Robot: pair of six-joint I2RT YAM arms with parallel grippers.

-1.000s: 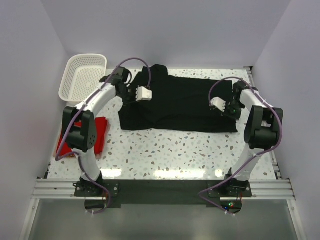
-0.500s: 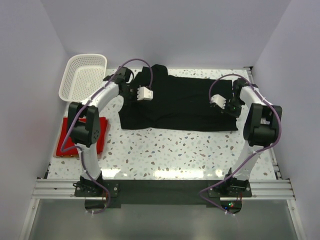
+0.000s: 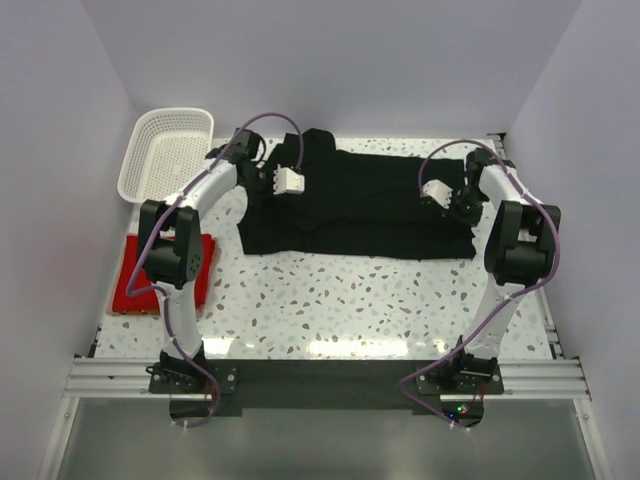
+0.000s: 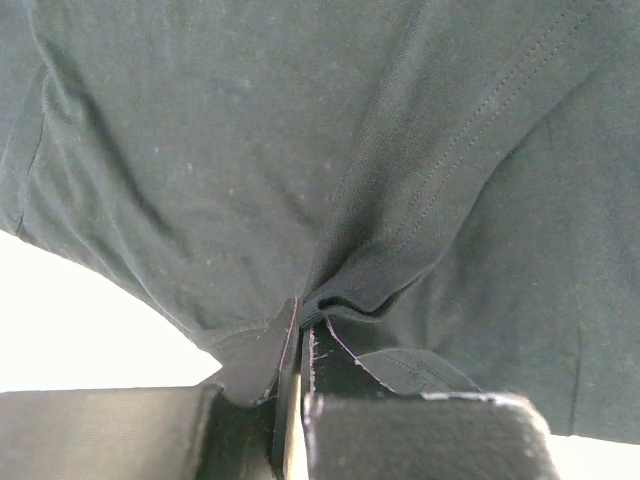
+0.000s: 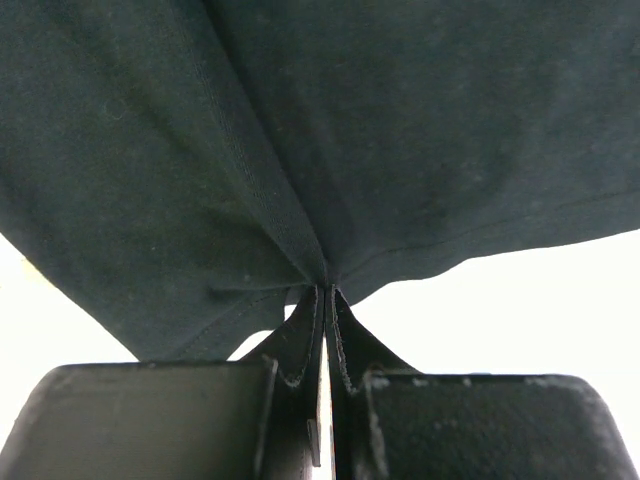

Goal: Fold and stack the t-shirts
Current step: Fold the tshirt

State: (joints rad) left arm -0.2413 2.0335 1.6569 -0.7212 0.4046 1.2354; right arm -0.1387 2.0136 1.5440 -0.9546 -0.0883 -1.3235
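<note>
The black t-shirt (image 3: 360, 205) lies spread across the far half of the table, with a fold bunched at its left end. My left gripper (image 3: 278, 188) hangs over that left end, shut on a pinch of the black cloth (image 4: 330, 300); the gripper (image 4: 298, 325) shows its jaws pressed together. My right gripper (image 3: 450, 205) is over the shirt's right end, its jaws likewise shut (image 5: 327, 290) on a gathered edge of the black cloth (image 5: 250, 200). The red t-shirt (image 3: 130, 290) lies flat at the table's left edge, partly behind my left arm.
A white lattice basket (image 3: 165, 150) stands at the back left corner. Speckled tabletop (image 3: 340, 300) shows between the black shirt and the arm bases. Walls close in on the left, right and back.
Both grippers have shifted a little toward the far side, still pinching the black cloth. The shirt's near edge has drawn back slightly with them.
</note>
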